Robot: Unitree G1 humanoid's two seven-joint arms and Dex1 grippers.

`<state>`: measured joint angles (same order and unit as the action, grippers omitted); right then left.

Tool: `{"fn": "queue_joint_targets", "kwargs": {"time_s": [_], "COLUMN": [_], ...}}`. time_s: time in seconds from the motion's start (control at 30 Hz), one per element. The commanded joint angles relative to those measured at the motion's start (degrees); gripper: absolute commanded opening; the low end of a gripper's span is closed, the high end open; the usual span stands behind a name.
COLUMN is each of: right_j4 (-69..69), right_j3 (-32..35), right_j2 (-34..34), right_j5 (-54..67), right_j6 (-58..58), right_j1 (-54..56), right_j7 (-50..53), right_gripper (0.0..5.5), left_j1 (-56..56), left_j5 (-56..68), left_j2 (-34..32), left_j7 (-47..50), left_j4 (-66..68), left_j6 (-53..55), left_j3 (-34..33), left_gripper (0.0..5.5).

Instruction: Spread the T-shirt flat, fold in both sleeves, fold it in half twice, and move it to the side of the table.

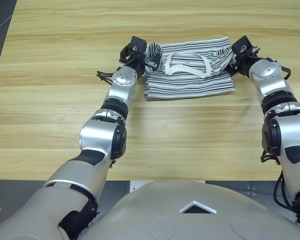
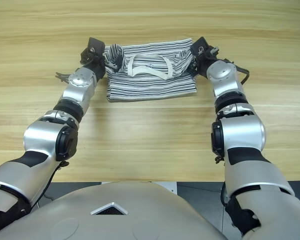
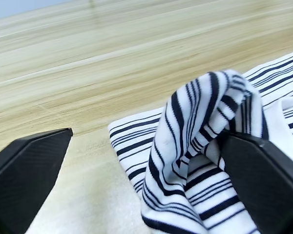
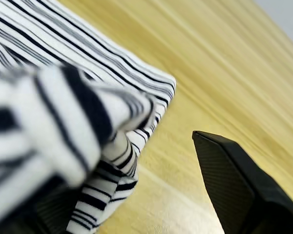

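We are looking at the T-shirt [image 1: 190, 75] lying as a striped rectangle on the far middle of the tabletop [image 1: 65, 40]. Its long axis is running left to right, and its white collar [image 1: 187, 64] is facing up around the middle of the shirt. The left gripper [image 1: 140, 54] is sitting at the shirt's far left corner and the right gripper [image 1: 238, 51] at its far right corner, so the cloth is lying directly between the two arms, about equally near to each. In the left wrist view the fingers [image 3: 29, 165] are standing well apart, and a raised bunch of fabric [image 3: 205, 126] is leaning against one of them without being pinched. In the right wrist view one finger [image 4: 234, 185] is standing clear of the hem. The other seems to be under blurred cloth, so we are reading that gripper as parted too, though less surely. We are judging that the sleeves are already in and that a further half fold is coming. Either arm would be carrying its short end along that long axis toward the other.
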<state>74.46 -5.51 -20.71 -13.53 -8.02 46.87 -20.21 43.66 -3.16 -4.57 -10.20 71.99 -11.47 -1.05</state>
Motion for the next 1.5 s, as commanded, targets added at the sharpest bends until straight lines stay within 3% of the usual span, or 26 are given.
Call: {"fn": "queue_joint_targets", "kwargs": {"time_s": [0.03, 0.27, 0.5, 0.63, 0.77, 0.97, 1.1, 1.2, 1.33, 1.5], "right_j4": [0.54, 0.23, -0.33, -0.45, -0.51, -0.46, -0.42, -0.39, -0.36, -0.36], "right_j3": [1.64, 2.83, 1.05, 0.59, 0.07, -0.82, -1.00, -1.07, -1.04, -1.16], "right_j2": [-1.08, -0.64, -0.46, -0.95, -0.99, -0.67, -0.56, -0.51, -0.61, -0.66], "right_j5": [0.91, 1.82, 1.04, 0.60, 0.37, 0.01, -0.10, -0.23, -0.45, -0.58], "right_j6": [3.53, 5.24, 4.46, 4.10, 3.78, 3.55, 3.45, 3.45, 3.42, 3.32], "right_j1": [1.47, 1.81, 1.02, 0.79, 0.54, 0.60, 0.68, 0.75, 0.87, 0.86], "right_j7": [3.30, 1.56, -3.72, -4.36, -4.28, -4.20, -4.29, -4.39, -4.38, -4.49], "right_gripper": [3.71, 3.71, 3.71, 3.71, 3.71, 3.71, 3.71, 3.71, 3.71, 3.71], "left_j1": [1.31, 0.84, -3.03, -7.10, -9.59, -14.12, -20.88, -23.65, -25.81, -24.76], "left_j5": [-0.72, -0.12, 0.18, 3.09, 3.96, 18.54, 23.80, 23.45, 16.76, 9.64], "left_j2": [-0.53, -0.30, -5.07, -8.69, -11.30, -12.82, -11.70, -10.85, -10.27, -8.58], "left_j7": [2.11, 2.56, -8.17, -19.05, -22.03, -34.62, -40.18, -39.54, -38.17, -35.04], "left_j4": [1.01, 1.80, -3.14, -8.50, -11.03, -30.40, -54.10, -62.65, -63.47, -53.35], "left_j6": [2.03, 4.23, 4.12, 5.83, 7.89, 13.92, 20.30, 24.74, 26.11, 22.63], "left_j3": [-0.24, -1.18, -0.81, -1.68, -1.93, -8.91, -3.65, 1.18, 10.61, 16.16], "left_gripper": [5.48, 5.48, 5.48, 5.48, 5.48, 5.48, 5.48, 5.48, 5.48, 5.48]}}
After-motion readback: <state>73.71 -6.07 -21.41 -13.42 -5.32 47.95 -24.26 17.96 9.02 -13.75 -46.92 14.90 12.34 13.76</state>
